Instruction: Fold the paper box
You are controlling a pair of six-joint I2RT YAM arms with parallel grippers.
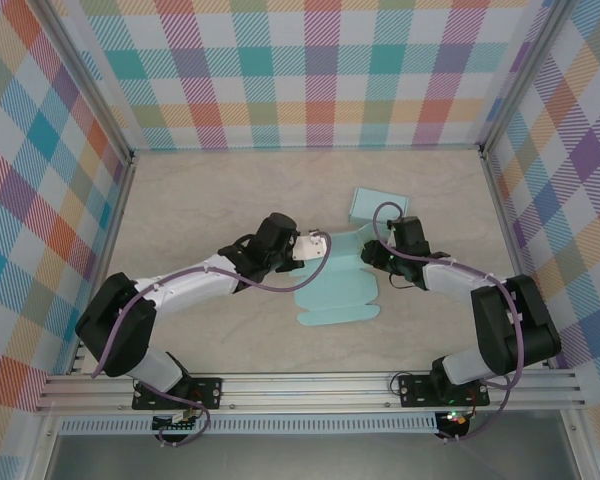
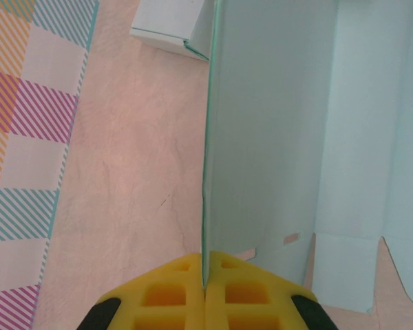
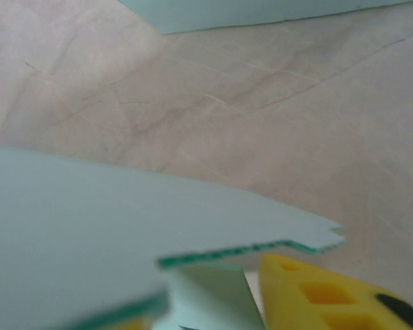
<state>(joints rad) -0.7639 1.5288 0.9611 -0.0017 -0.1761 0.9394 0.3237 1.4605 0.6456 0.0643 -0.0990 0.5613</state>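
Observation:
The paper box [image 1: 335,295] is a pale teal cut sheet lying partly unfolded on the table between both arms. My left gripper [image 1: 320,246] is shut on the thin edge of one panel [image 2: 275,137], which stands upright; the yellow pads [image 2: 172,295] meet on that edge at the gripper [image 2: 206,275]. My right gripper [image 1: 372,258] is at the sheet's right side. In the right wrist view a teal panel [image 3: 89,227] crosses over the jaws and a small flap [image 3: 210,295] sits between them. One yellow finger [image 3: 316,295] stands apart from the flap; the other is mostly hidden under the panel.
A second teal box [image 1: 377,205], folded closed, lies just beyond the sheet, also seen as a teal box [image 2: 168,27] in the left wrist view and as a teal edge [image 3: 248,12] in the right wrist view. Plaid walls [image 1: 50,180] ring the beige table [image 1: 200,200].

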